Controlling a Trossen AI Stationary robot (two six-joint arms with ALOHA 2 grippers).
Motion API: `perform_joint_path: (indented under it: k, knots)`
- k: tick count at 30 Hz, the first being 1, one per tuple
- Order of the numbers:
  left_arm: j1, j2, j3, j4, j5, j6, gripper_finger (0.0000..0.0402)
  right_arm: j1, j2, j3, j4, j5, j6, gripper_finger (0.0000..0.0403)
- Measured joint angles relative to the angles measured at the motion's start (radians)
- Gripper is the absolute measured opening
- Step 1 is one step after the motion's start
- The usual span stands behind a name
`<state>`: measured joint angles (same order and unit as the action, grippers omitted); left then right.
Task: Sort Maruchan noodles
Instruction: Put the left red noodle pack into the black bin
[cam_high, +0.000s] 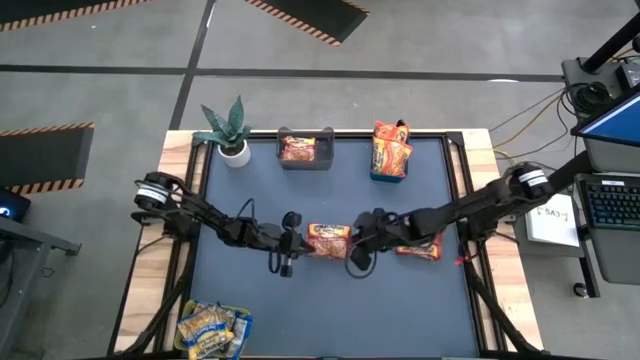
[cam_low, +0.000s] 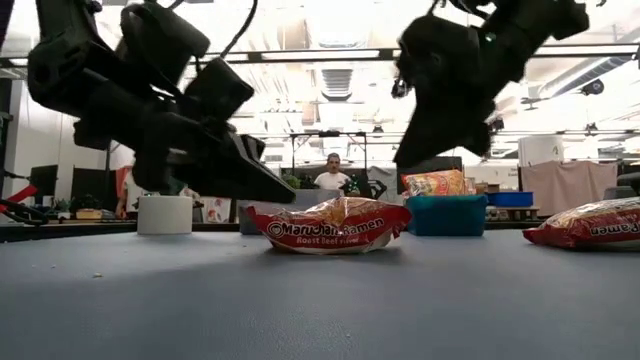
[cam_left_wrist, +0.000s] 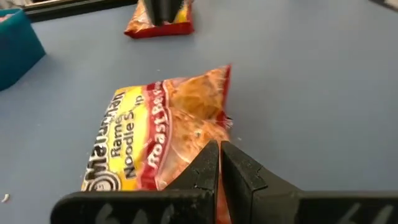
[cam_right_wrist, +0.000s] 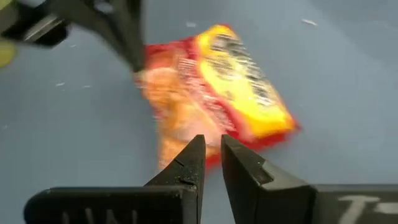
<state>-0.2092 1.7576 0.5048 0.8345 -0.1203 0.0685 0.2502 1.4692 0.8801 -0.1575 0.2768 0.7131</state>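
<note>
Between both grippers at mid-table lies the roast-beef packet (cam_high: 328, 239), long axis left to right. Left gripper (cam_high: 296, 243), shut, pinches its left edge. Right gripper (cam_high: 357, 243), narrowly parted and empty, hovers just beside its right end, equally near.

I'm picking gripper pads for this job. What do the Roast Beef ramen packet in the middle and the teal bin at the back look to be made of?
Roast Beef ramen packet: thin glossy plastic film, probably; it crinkles, puffs up and catches highlights, with printed lettering.

Teal bin: looks like rigid moulded plastic with a smooth, fairly matte finish; straight walls and even colour, though it is far off.
</note>
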Motion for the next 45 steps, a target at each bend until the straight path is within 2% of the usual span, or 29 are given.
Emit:
perform_joint_path:
  k: [5, 9, 12, 17, 19, 26, 32, 38, 45]
  knots:
    - [0.002, 0.068, 0.041, 0.007, -0.024, 0.000, 0.0000, -0.042, -0.080, -0.086, -0.014, -0.027, 0.101, 0.0056]
    - [0.002, 0.103, 0.058, -0.009, -0.029, -0.003, 0.0000, -0.073, -0.104, -0.137, -0.008, -0.064, 0.169, 0.0098]
    - [0.002, 0.104, 0.055, -0.045, -0.030, -0.010, 0.0000, -0.089, -0.093, -0.166, 0.059, -0.100, 0.203, 0.0139]
    - [0.002, 0.099, 0.037, -0.050, -0.036, -0.021, 0.0000, -0.107, -0.052, -0.216, 0.171, -0.101, 0.267, 0.0208]
    - [0.003, 0.098, 0.033, -0.049, -0.036, -0.024, 0.0000, -0.115, -0.029, -0.223, 0.281, -0.100, 0.287, 0.0231]
    - [0.004, 0.104, 0.026, -0.041, -0.046, -0.026, 0.0000, -0.145, 0.040, -0.255, 0.437, -0.101, 0.304, 0.0282]
    - [0.007, 0.114, 0.025, -0.017, -0.051, -0.026, 0.0000, -0.152, 0.138, -0.255, 0.566, -0.125, 0.287, 0.0289]
    - [0.007, 0.126, 0.028, 0.001, -0.053, -0.026, 0.0000, -0.156, 0.255, -0.241, 0.809, -0.172, 0.223, 0.0277]
    - [0.007, 0.133, 0.031, 0.011, -0.053, -0.026, 0.0000, -0.159, 0.310, -0.210, 0.829, -0.168, 0.201, 0.0231]
